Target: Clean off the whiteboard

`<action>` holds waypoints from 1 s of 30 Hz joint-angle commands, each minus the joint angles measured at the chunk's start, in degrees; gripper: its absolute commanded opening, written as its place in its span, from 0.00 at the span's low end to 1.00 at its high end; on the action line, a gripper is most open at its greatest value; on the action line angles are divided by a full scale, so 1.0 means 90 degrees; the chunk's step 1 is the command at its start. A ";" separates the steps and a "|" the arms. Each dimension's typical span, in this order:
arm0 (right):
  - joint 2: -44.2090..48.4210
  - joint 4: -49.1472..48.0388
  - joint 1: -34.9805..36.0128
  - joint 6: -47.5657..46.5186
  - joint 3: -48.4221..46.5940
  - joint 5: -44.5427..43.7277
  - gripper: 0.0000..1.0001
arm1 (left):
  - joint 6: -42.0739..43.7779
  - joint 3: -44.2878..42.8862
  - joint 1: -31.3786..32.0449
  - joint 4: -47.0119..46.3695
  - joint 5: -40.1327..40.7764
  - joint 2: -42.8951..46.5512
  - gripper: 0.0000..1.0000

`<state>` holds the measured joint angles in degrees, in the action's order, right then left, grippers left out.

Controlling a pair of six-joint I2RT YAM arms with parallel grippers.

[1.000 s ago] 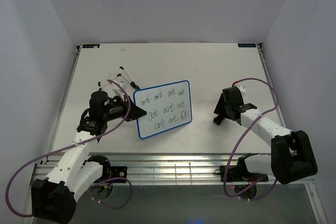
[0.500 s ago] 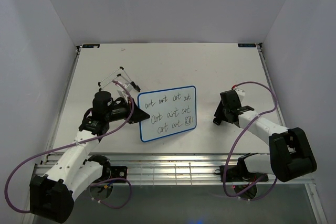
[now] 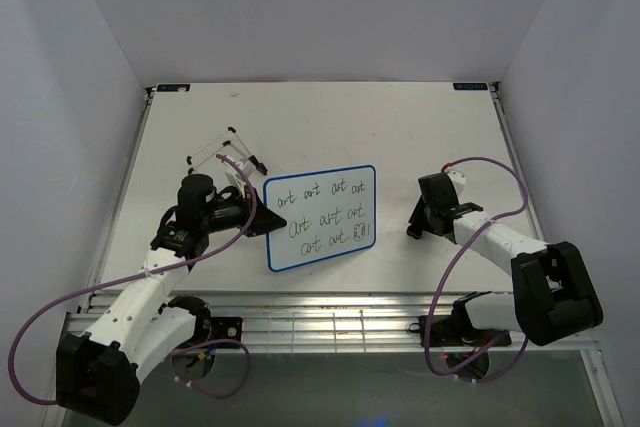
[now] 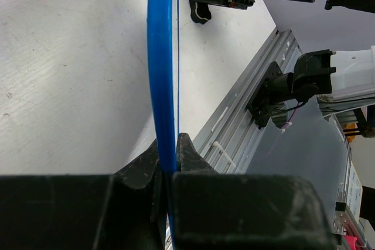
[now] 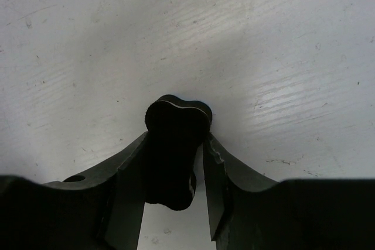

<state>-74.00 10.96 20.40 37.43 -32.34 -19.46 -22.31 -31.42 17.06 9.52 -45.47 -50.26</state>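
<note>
Not wiped yet: pinching scribbled blue-rimmed white board (image 3: 320, 217) in left end effector (image 3: 270, 220), small black eraser (image 5: 176, 147) in right end effector (image 3: 413, 228).

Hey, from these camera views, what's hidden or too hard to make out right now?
Face of the whiteboard: left wrist view shows only its blue edge, clamped in the left end effector.
Last scribble, bottom row: too small in the top view.
Sides of the eraser: right wrist view, covered by fingers of the right end effector.
The wire stand: top view, partly behind the left arm.
</note>
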 commanded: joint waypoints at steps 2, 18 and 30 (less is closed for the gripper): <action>-0.0088 -0.0144 0.0067 0.0070 0.0048 -0.0142 0.41 | 0.0154 -0.0161 0.0048 -0.0032 -0.0152 0.0057 0.00; 0.0955 -0.0582 0.0135 -0.1501 0.0311 0.0726 0.21 | 0.0164 -0.0210 0.0058 0.0143 0.0258 0.0057 0.00; 0.1843 -0.0748 0.0135 -0.2850 0.0302 0.2814 0.08 | 0.0135 -0.0220 0.0058 0.0144 0.0150 -0.0060 0.00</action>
<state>-60.38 7.46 21.41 15.57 -28.67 -2.98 -22.11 -31.57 17.26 10.74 -44.05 -50.65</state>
